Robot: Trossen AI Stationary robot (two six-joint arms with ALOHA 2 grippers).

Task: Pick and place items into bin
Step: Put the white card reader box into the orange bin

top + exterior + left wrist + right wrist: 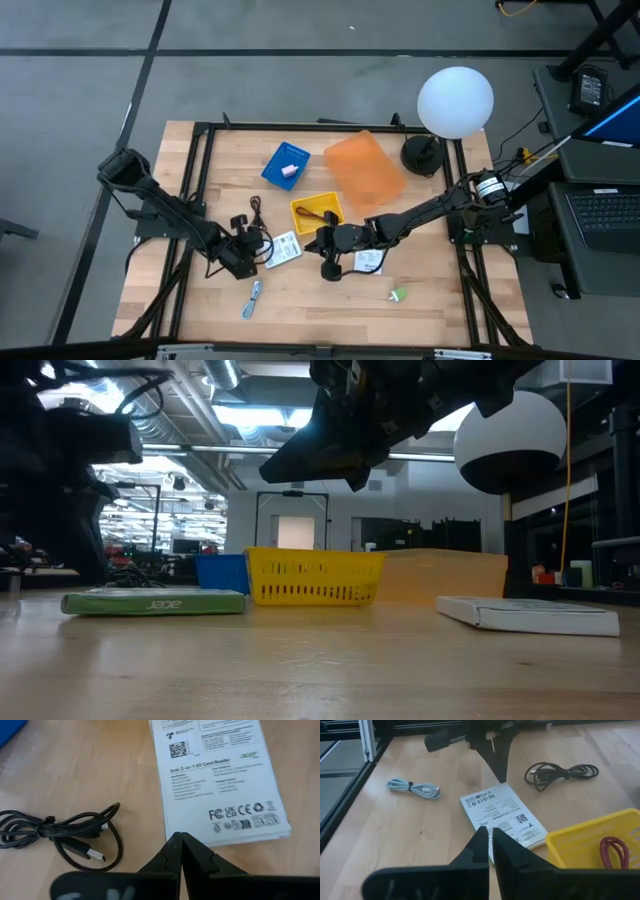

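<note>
One white labelled packet (286,248) (220,775) (502,815) lies flat on the table between my two grippers. My left gripper (180,836) (252,256) is shut, with its tips at that packet's edge, beside the coiled black cord (65,827) (250,215). My right gripper (487,836) (325,243) is shut too and hangs above the same packet, next to the yellow bin (305,207) (580,842) that holds the dark-red cord (615,851). The second white packet (368,262) (530,615), the green piece (398,295) and the pale blue-silver cord (252,298) (415,788) lie loose on the table. My left gripper stands with its shut fingertips (175,842) at the edge of the white packet (200,832), coming down from above at a slant. I cannot tell whether they touch it. The packet lies flat on the table.
A blue tray (286,165) with a tiny pink block (291,171) and an orange lid (365,170) lie toward the far side. A lamp with a white globe (455,100) stands at the far right corner. Bare wood shows along the near edge.
</note>
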